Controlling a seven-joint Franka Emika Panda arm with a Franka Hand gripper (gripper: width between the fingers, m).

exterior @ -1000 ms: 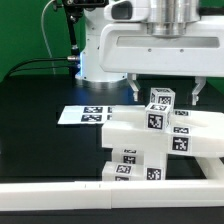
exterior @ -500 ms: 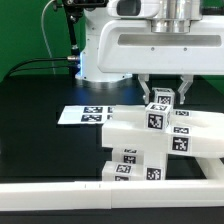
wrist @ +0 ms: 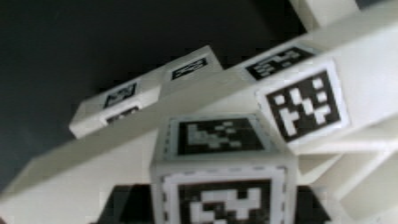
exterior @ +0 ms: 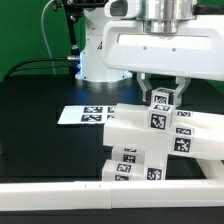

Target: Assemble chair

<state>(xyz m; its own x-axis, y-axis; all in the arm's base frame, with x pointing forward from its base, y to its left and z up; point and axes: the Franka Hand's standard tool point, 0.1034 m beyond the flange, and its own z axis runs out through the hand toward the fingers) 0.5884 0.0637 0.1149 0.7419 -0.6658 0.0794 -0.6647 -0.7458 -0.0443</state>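
The chair pieces (exterior: 150, 140) form a stack of white blocky parts with black-and-white tags at the exterior view's right. A small white tagged block (exterior: 161, 98) stands on top of that stack. My gripper (exterior: 161, 103) comes down from above with one finger on each side of this block and is shut on it. In the wrist view the block (wrist: 217, 165) fills the middle, with its top and front tags facing the camera. The dark fingers (wrist: 128, 205) press against its two sides. Behind it lie the larger white tagged chair pieces (wrist: 302, 95).
The marker board (exterior: 85, 114) lies flat on the black table to the exterior view's left of the stack. A long white rail (exterior: 60, 188) runs along the front edge. The arm's white base (exterior: 100, 50) and cables stand at the back.
The fingers stood wide apart on either side of the small block one second ago. They have since shut in against its sides. The block and the stack have shifted and turned slightly.
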